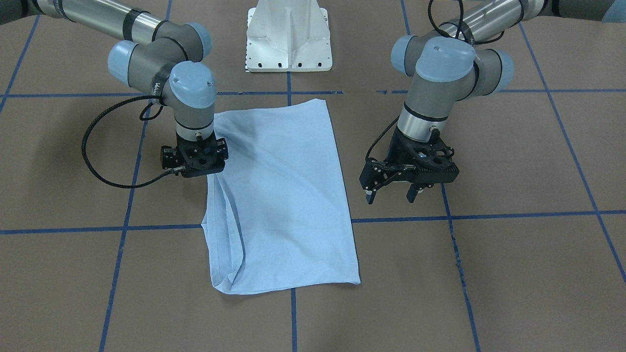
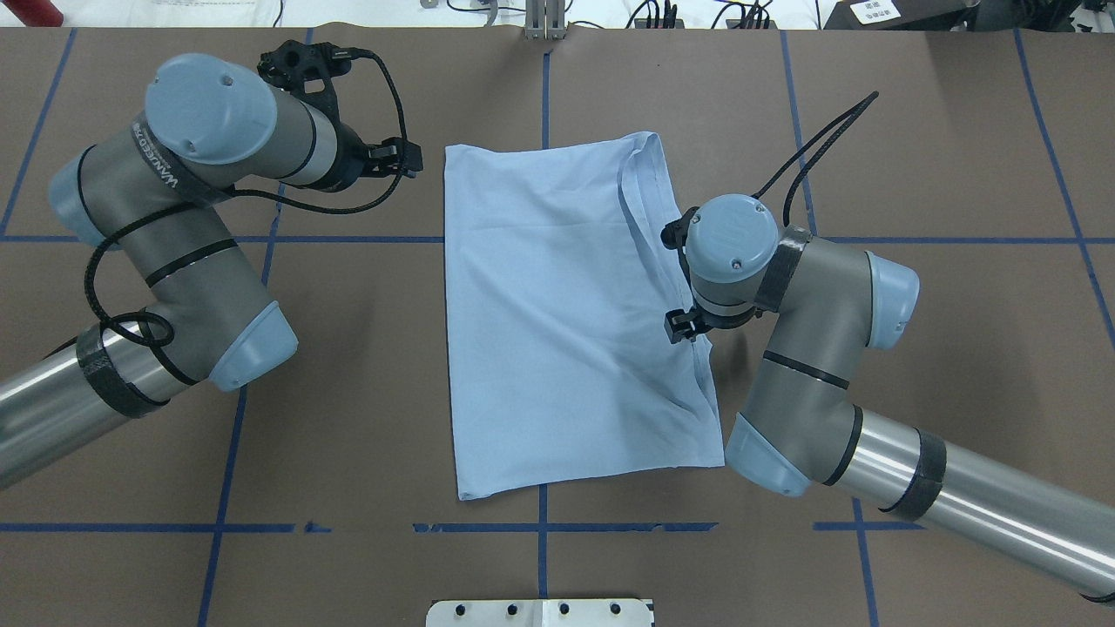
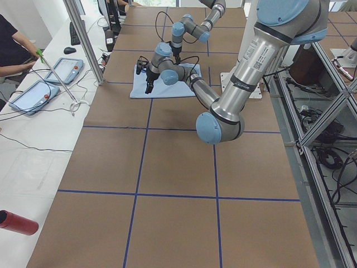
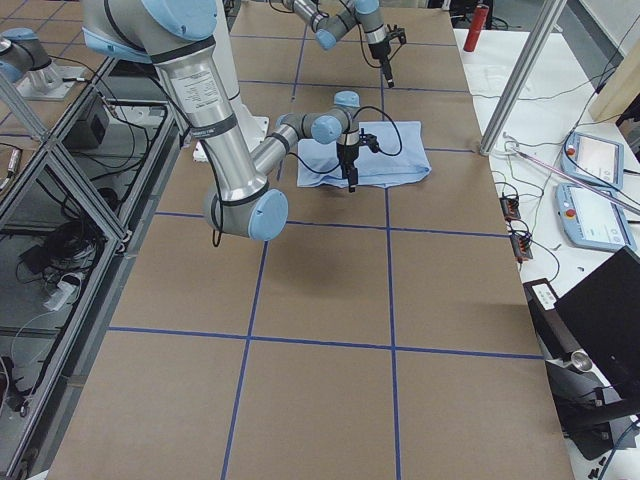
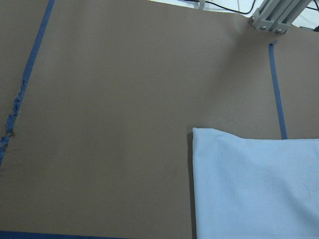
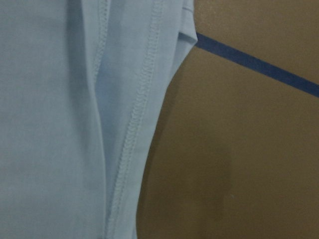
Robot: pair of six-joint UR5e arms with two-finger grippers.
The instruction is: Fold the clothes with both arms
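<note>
Left claw (image 1: 391,195) hangs released beside the T-shirt (image 1: 283,195), right claw (image 1: 198,159) sits on its hemmed edge, can't tell its grip; risk: it catches one layer only and the fold drags skewed.

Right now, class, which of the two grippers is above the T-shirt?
The right gripper, over the T-shirt's hemmed edge; the left gripper hangs open over the table beside it.

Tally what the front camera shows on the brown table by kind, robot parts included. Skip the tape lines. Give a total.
T-shirt: 1
Robot arms: 2 (left arm, right arm)
Grippers: 2 (left gripper, right gripper)
White pedestal base: 1
Total: 6
</note>
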